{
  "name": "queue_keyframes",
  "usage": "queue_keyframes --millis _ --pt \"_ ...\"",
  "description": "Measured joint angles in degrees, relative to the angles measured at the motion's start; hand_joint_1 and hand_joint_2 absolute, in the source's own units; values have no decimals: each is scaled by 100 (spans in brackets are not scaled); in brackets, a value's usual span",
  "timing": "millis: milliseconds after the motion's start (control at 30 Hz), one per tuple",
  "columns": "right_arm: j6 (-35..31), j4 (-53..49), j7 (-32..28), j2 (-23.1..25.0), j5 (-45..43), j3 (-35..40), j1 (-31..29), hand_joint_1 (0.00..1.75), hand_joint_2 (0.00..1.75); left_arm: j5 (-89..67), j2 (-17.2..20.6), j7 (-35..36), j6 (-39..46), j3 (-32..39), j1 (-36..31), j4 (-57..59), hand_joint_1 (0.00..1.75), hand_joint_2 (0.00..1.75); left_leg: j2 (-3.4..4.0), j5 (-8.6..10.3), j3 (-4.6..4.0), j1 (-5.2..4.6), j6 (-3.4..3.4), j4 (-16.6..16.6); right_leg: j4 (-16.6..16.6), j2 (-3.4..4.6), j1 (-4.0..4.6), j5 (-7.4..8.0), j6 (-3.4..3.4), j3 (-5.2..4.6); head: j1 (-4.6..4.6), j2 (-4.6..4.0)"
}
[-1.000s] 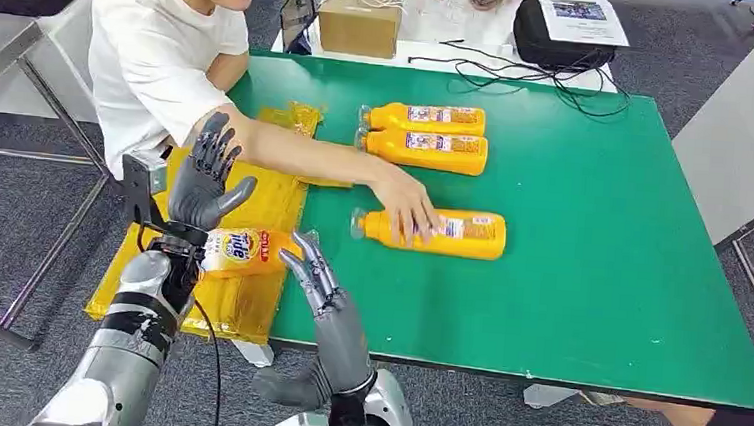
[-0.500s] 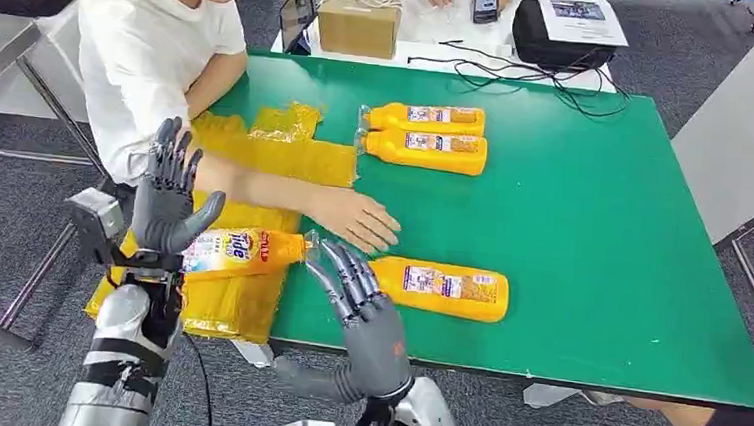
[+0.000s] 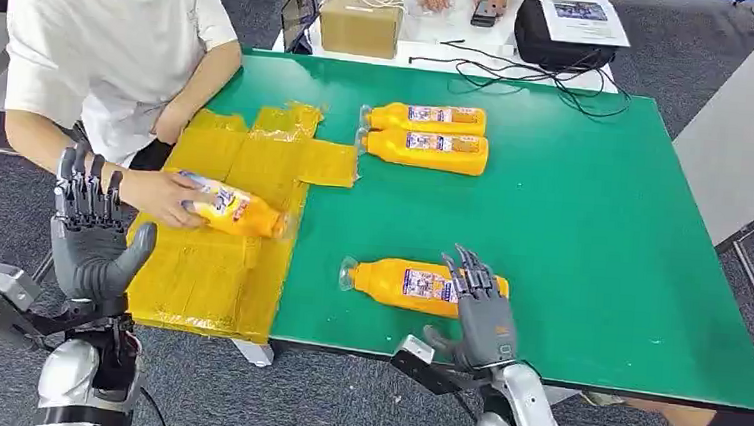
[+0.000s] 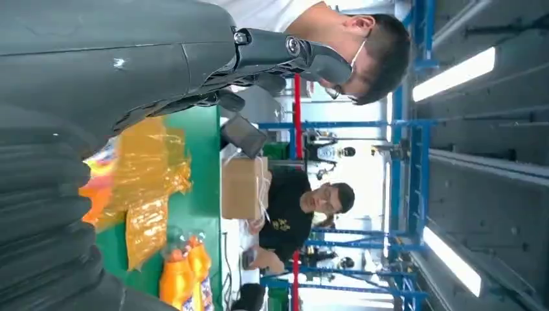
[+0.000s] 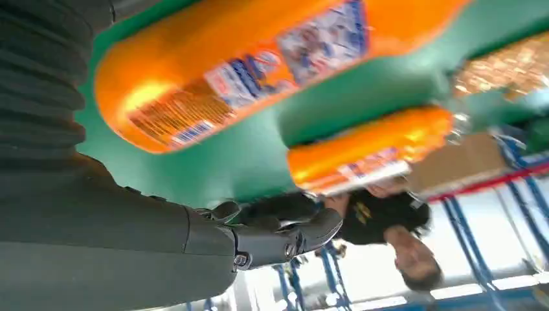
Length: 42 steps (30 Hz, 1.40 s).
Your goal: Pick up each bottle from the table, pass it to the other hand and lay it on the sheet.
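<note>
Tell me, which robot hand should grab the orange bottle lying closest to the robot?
The right hand, probably. It hovers open right at the near orange plastic bottle on the green table. The left hand is raised beyond the table edge, beside the yellow sheet, farther away.

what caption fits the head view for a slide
Right hand open at the nearest orange bottle on the green table; a person's hand holds another bottle on the yellow sheet.
</note>
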Motion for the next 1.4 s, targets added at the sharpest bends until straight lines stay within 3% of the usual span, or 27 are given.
queue_keyframes --millis 733,900,933,967,1000,1033,1067,1100,1400 --pt "430 2494 137 332 -188 -197 -1461 0 175 39 -39 39 186 -9 -154 221 0 175 2 2 12 0 0 1 0 2 -2 2 1 10 2 0" --pt "929 3134 982 433 276 -11 -2001 0 175 -2 -24 81 243 0 -147 282 0 175 37 -1 40 0 1 0 -2 17 -3 6 -2 26 0 0" --pt "1029 3262 1164 457 375 39 -2130 14 175 -7 -22 87 243 4 -144 280 0 175 36 -1 47 0 1 0 -2 19 -3 6 -2 34 2 0" --pt "1138 3387 1337 472 485 105 -2269 52 175 -4 -20 85 238 22 -136 271 0 175 35 0 52 0 1 0 -2 20 -3 7 -2 38 2 0" --pt "1236 3492 1442 494 544 151 -2384 141 175 -4 -20 91 227 33 -133 264 0 175 33 1 52 0 2 0 -2 20 -3 11 2 39 0 0" --pt "1339 3577 1506 516 581 197 -2491 155 175 2 -20 120 195 52 -124 243 0 175 34 6 52 0 5 0 -2 20 -3 12 2 38 4 0" --pt "1461 3659 1549 527 616 243 -2571 155 175 11 -20 149 177 74 -114 219 0 175 33 11 51 0 11 -1 -2 19 -3 16 4 39 0 0" --pt "1549 3726 1571 551 623 267 -2627 175 175 15 -15 168 162 96 -105 210 0 175 32 15 49 0 13 -1 -2 18 -3 18 6 41 2 0" --pt "2223 4223 1757 767 658 520 -3094 175 175 -22 -4 203 -118 354 23 177 0 175 33 19 49 1 11 -1 -1 19 -2 28 -1 35 2 0"
